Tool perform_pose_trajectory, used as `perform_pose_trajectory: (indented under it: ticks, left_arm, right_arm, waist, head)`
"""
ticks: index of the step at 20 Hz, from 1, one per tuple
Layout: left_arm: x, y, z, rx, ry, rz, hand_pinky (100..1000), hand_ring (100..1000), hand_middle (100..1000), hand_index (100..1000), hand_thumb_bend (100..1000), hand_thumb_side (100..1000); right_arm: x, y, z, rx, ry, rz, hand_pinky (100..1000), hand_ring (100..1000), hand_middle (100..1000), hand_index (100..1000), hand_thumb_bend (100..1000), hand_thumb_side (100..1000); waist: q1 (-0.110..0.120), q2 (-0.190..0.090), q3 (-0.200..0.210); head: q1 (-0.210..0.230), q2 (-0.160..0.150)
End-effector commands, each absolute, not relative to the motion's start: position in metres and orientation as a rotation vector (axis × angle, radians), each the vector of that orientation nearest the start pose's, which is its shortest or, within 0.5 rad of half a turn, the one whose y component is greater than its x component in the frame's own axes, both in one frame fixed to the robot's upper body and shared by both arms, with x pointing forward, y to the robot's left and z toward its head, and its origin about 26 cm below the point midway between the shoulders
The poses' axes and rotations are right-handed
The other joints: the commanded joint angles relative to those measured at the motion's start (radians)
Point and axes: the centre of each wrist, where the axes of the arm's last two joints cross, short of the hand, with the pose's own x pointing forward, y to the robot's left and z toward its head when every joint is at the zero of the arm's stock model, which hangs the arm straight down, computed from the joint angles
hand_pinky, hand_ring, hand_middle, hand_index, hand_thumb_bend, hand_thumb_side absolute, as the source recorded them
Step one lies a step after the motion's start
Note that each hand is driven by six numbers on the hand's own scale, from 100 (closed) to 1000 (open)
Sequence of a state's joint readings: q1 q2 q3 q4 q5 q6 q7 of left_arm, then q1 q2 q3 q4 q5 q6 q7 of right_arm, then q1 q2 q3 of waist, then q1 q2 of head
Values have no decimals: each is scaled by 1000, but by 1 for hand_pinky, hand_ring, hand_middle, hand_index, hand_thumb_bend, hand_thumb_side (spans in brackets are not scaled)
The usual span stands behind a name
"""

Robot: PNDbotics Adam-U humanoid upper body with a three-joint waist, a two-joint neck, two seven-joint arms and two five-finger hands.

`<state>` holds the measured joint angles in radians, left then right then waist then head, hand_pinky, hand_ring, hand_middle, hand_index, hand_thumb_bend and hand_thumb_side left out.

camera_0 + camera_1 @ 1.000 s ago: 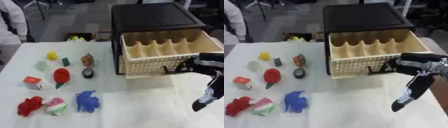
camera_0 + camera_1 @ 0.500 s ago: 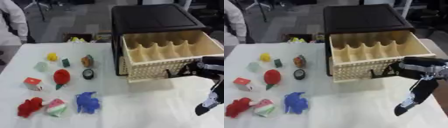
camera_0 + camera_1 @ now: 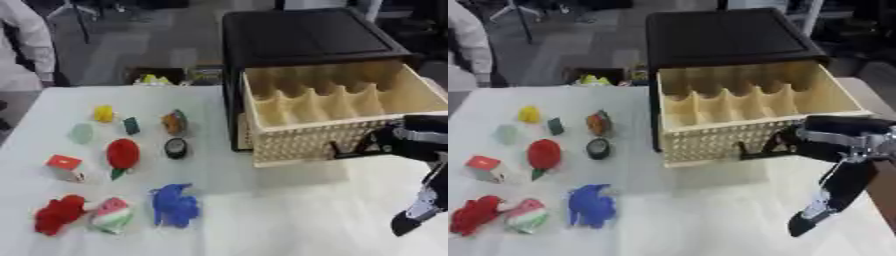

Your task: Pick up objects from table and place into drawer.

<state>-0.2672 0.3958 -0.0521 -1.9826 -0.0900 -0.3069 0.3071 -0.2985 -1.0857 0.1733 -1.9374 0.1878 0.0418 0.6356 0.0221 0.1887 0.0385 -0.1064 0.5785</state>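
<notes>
Since a second ago the drawer [image 3: 745, 117] has come further out of the black cabinet [image 3: 728, 37] and the right hand [image 3: 833, 192] has moved slightly toward 5 o'clock. That hand hangs with only its lower finger pointing down toward the table [image 3: 675, 220], closed on nothing and with a finger hooked at the drawer's handle; its dark upper fingers lie level just in front of the drawer's perforated front at 3 o'clock. The left hand shows in neither view. The drawer stands open, its cream compartments bare. The objects lie on the white table at 9 o'clock: a yellow piece [image 3: 104, 113], a pale green one [image 3: 82, 133], a small dark green block [image 3: 131, 125], an orange-brown item [image 3: 175, 122], a black ring [image 3: 176, 147], a red fruit [image 3: 122, 154], a red-topped cube [image 3: 65, 166], a red toy [image 3: 59, 215], a watermelon slice [image 3: 111, 215] and a blue toy [image 3: 175, 205]. Grey floor lies beyond, at 12 o'clock.
</notes>
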Motion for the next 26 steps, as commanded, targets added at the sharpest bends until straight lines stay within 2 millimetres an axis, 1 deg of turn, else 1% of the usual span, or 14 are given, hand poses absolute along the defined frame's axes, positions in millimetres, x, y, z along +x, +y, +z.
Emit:
perform_pose_trajectory:
  ticks: [1,5,11,12,21,26]
  left_arm:
    - [297,266,201,348,-2615,-246,415,568,621,756,100,1000]
    - [296,267,200,349,-2614,-246,415,568,621,756,100,1000]
    - [296,267,200,351,-2611,-246,415,569,622,757,100,1000]
    - [296,267,200,351,-2611,-245,415,569,622,756,100,1000]
    - [296,267,200,353,-2611,-246,414,569,622,755,100,1000]
    - [296,267,200,355,-2610,-247,414,569,622,754,100,1000]
  right_arm:
    - [289,-333,263,-531,-1304,1718,100,100,100,808,920,489]
    - [289,-333,265,-549,-1310,1716,100,100,100,838,931,512]
    - [287,-333,274,-629,-1367,1713,100,100,100,864,955,558]
    - [286,-333,275,-643,-1376,1712,100,100,100,865,963,571]
    - [283,-333,280,-686,-1422,1705,100,100,100,866,963,589]
    - [281,-334,287,-710,-1481,1680,100,100,100,859,971,624]
  waist:
    - [-3,-12,-1]
    - [-4,-13,-1]
    - [-5,-15,-5]
    - [-5,-15,-6]
    - [-5,-14,-11]
    - [-5,-15,-13]
  head:
    - [3,-9]
    - [4,-8]
    - [6,-7]
    - [6,-7]
    - [10,-8]
    - [14,-7]
